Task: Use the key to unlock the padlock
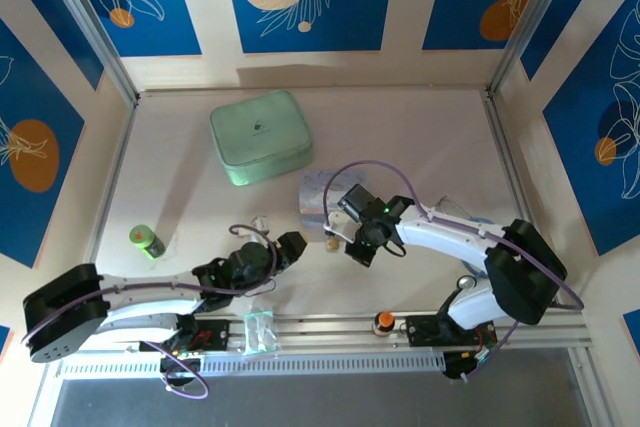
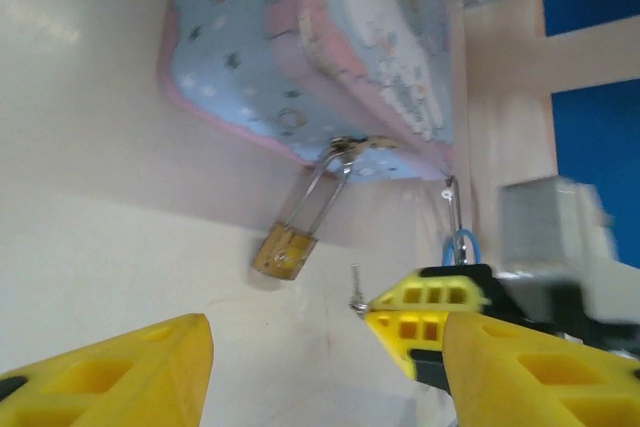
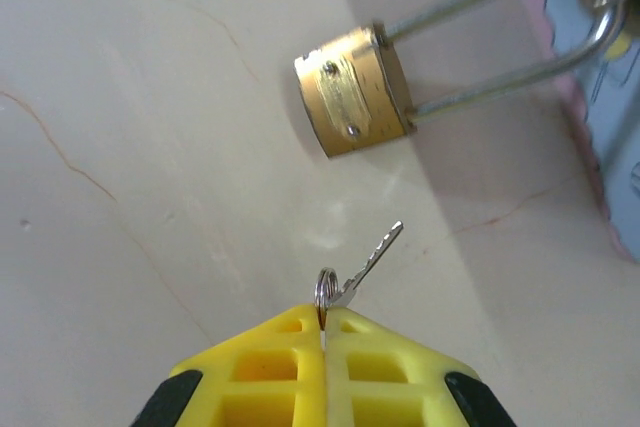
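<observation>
The right wrist view is giving the closest look. The right claw (image 3: pixel 323 332) is pressing its yellow fingers together on the ring end of the key (image 3: pixel 368 259), and the key's blade is pointing up toward the padlock (image 3: pixel 355 92). The padlock is lying flat on the desk (image 3: pixel 150 147) just beyond the key tip, apart from it. Its shackle (image 3: pixel 500 82) is running through the hasp of the pale blue tin (image 3: pixel 615 137).

The left wrist view is showing the side and lid of that tin. The lid is sitting closed with the padlock hanging off its near edge, so I cannot tell what it is holding. Here the left claw (image 2: pixel 328 342) is standing spread with nothing between its fingers, and the padlock is lying ahead of it. The right claw and its key are sitting just to the right.

The top view is adding a green case (image 1: pixel 260 137), lid shut, farther back on the desk. A small green bottle (image 1: pixel 147 241) is standing at the left, and a small bottle with an orange cap (image 1: pixel 383 323) is sitting by the near rail.
</observation>
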